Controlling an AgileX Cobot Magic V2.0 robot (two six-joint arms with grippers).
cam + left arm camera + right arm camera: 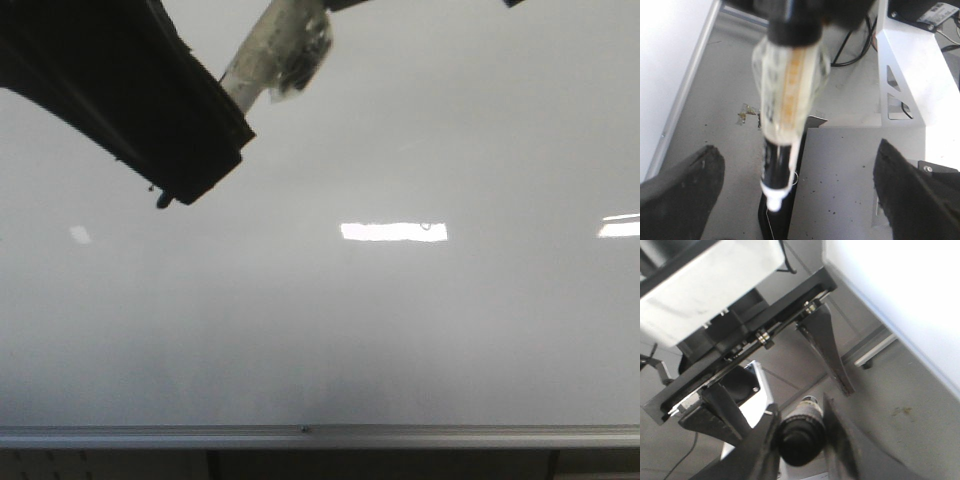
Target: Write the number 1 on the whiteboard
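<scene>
The whiteboard (400, 330) fills the front view, with its silver rail (320, 436) along the bottom. No black stroke of a number 1 shows on it. My left gripper (800, 200) is open, its black fingers (682, 190) wide apart. A marker (785, 115) wrapped in clear tape reaches in between them from my right gripper and touches neither finger. In the front view one black finger (150, 100) and the taped marker (275, 55) are in front of the board's upper left. My right gripper (800, 440) is shut on the black-ended marker.
Bright rectangular light reflections (393, 231) lie on the board. The left wrist view shows grey floor, a white stand (912, 85), cables and the board's edge (670, 75). The right wrist view shows a black frame (770, 325) and the board (900, 300).
</scene>
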